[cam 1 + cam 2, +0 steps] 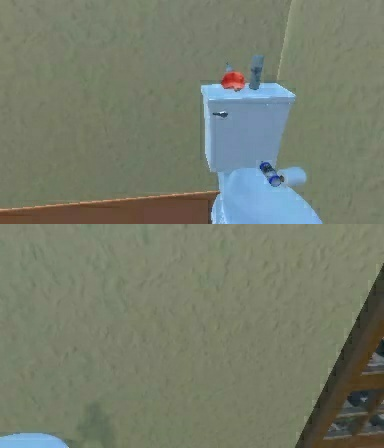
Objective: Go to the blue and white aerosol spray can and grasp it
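Observation:
A small blue and white cylinder (269, 174), shaped like a spray can, lies on its side on the closed lid of a pale toilet (262, 205) at the forward view's lower right. A short white tube-like object (294, 177) lies right beside it. On top of the toilet tank (245, 130) stand a round red object (233, 79) and a slim grey upright object (256, 72).
Olive-beige walls (100, 90) close in behind and to the right of the toilet. A reddish-brown wood ledge (110, 210) runs along the forward view's bottom left. In the arm side view, a wall (180, 324) is close, a pale blue toilet edge (30, 440) shows bottom left, and a wooden lattice frame (352, 389) stands at right.

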Available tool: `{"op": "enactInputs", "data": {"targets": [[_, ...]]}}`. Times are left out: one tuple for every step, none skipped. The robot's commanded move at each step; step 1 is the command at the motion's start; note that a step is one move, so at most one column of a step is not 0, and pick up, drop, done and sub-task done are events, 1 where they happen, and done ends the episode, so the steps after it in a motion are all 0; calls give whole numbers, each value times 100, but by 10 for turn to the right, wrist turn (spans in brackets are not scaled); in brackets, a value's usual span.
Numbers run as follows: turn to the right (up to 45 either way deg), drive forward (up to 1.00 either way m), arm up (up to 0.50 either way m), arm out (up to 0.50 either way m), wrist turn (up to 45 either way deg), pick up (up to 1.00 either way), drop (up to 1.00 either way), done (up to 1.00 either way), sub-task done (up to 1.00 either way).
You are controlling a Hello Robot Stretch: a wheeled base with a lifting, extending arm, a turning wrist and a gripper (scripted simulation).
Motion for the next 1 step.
{"op": "enactInputs", "data": {"targets": [[-450, 0, 0, 0, 0, 0, 0, 0, 0]]}}
